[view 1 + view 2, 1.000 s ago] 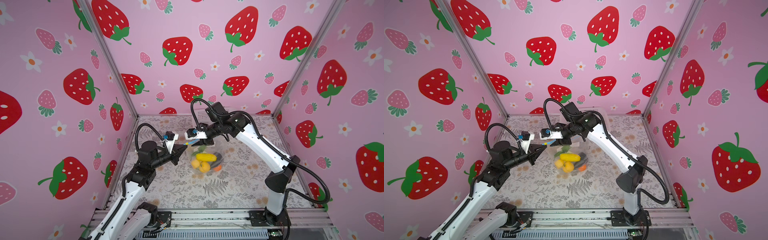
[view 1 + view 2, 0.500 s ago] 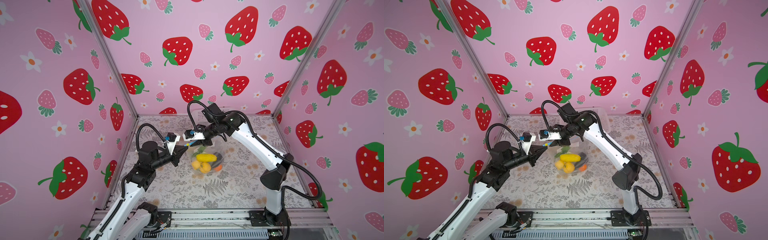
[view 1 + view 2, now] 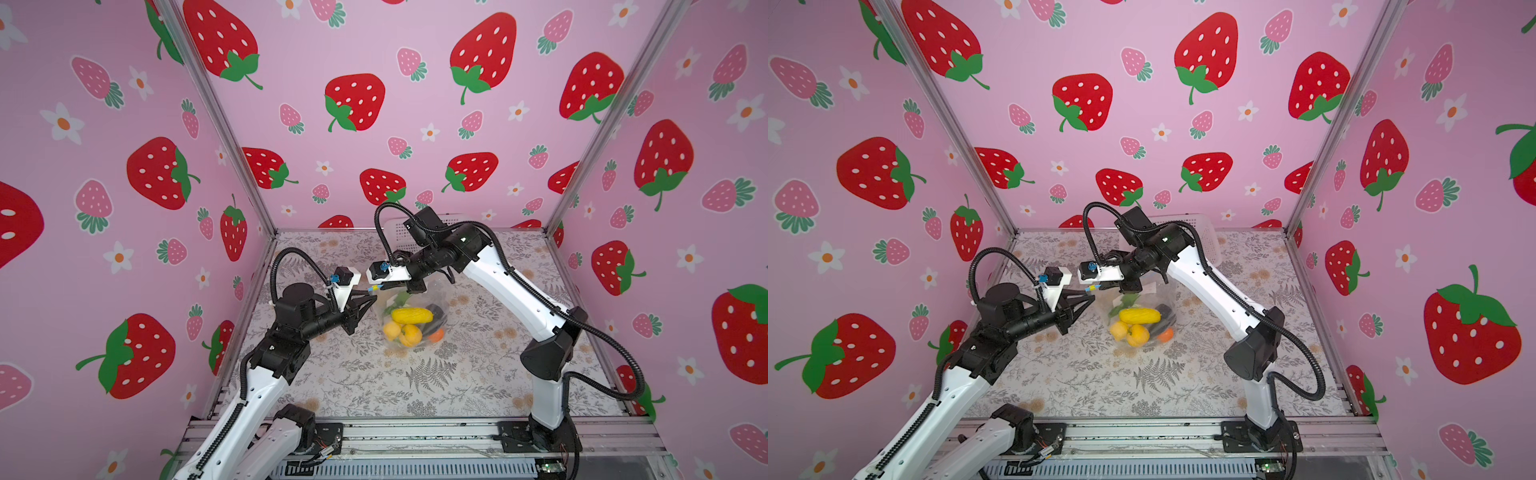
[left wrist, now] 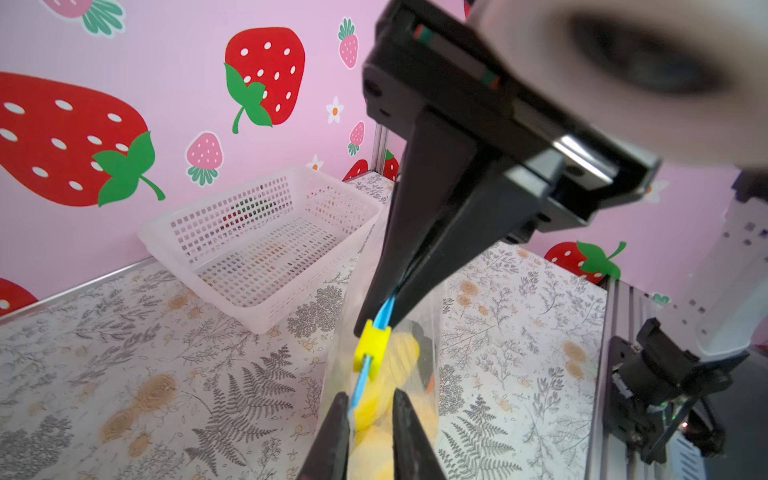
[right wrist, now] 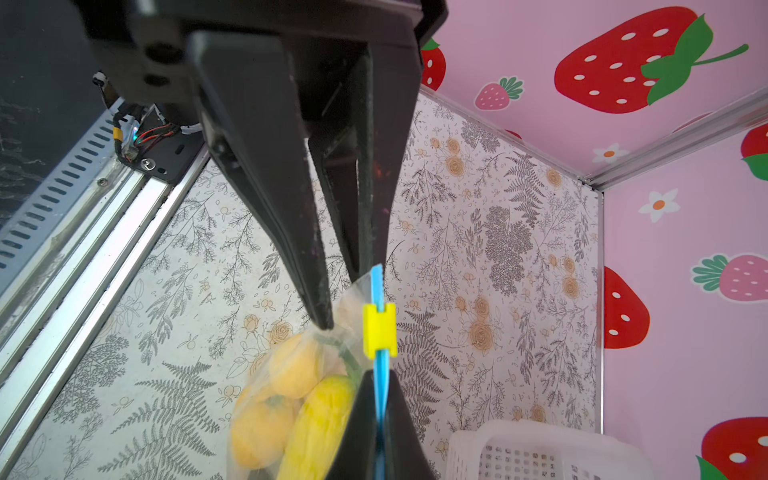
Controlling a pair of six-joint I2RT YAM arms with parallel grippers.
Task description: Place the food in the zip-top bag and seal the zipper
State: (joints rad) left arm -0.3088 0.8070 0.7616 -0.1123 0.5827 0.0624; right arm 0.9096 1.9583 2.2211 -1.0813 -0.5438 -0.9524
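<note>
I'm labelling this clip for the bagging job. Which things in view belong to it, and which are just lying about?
Belongs: zip-top bag, food inside it, zipper, yellow tab, left pincer, right pincer.
Lying about: white basket, floral table cover.

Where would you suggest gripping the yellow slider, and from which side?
Probably its two flat side faces, coming along the zipper from the left claw: the slider straddles the zipper, and the right claw, shut beyond it, blocks the far end.
</note>
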